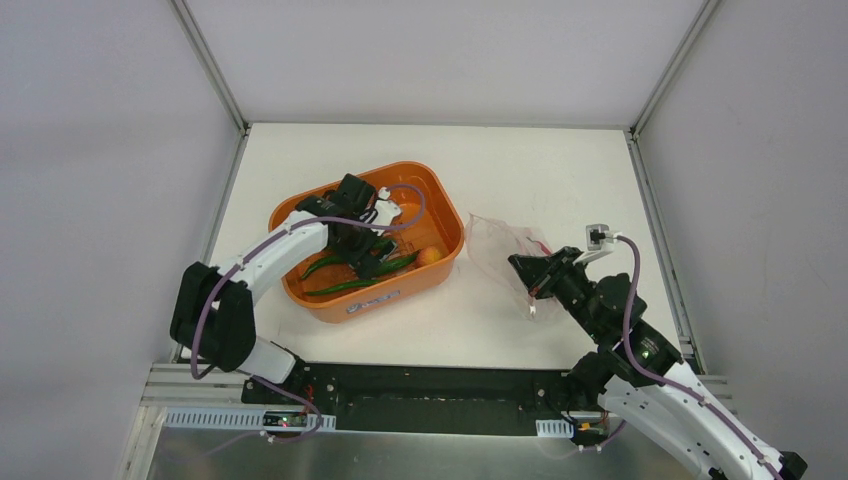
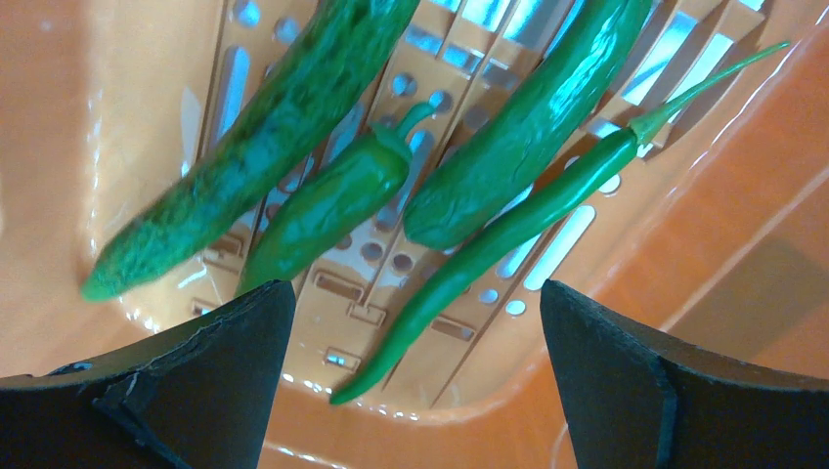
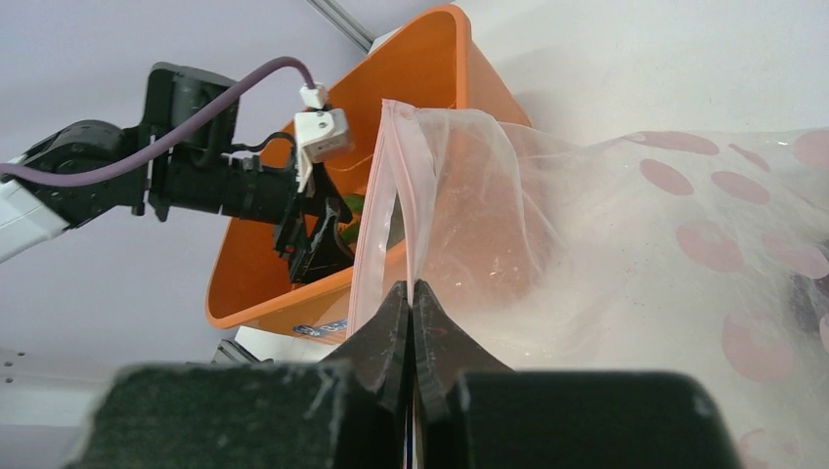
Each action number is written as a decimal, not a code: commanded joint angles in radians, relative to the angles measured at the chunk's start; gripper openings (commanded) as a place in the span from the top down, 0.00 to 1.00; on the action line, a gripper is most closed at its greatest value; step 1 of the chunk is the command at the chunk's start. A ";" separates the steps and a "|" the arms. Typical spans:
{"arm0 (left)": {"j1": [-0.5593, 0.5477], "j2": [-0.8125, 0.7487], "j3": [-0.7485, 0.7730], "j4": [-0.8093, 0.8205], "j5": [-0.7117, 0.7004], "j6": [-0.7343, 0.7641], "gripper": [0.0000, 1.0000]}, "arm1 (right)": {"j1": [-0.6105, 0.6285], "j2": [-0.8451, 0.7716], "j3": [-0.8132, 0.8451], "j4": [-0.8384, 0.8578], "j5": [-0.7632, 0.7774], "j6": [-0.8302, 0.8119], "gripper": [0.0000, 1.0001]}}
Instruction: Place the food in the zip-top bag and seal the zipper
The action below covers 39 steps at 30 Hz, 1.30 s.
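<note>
L gripper (image 2: 415, 308) spread wide, nothing held, down inside the orange plastic tub (image 1: 448, 215). Just ahead of its fingers (image 2: 196, 391), on the tub's slotted floor: four green vegetables side by side, the thinnest reaching into the gap btwn the tips. A small round orange piece (image 1: 430, 256) lies off to one side. R gripper (image 3: 411, 293) clenched on the thin pink zipper (image 3: 376, 215) of the clear, pink-dotted plastic zip-top bag (image 3: 635, 274). The bag body billows out beyond the tips, w/ the tub close behind its mouth.

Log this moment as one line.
left hand open over green vegetables in tub | right hand shut on bag mouth
</note>
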 commanded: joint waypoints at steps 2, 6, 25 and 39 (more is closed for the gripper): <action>0.017 0.119 0.131 -0.060 0.062 0.124 0.01 | -0.003 -0.031 0.024 0.022 0.002 0.017 1.00; 0.020 0.210 0.186 -0.108 0.029 0.105 0.01 | -0.003 -0.044 0.026 0.002 0.012 0.022 1.00; 0.020 0.261 0.040 0.052 0.052 -0.009 0.43 | -0.003 -0.050 0.011 0.009 0.004 0.032 1.00; 0.016 0.045 -0.007 0.089 0.020 -0.041 0.87 | -0.003 -0.058 0.008 0.001 0.015 0.046 1.00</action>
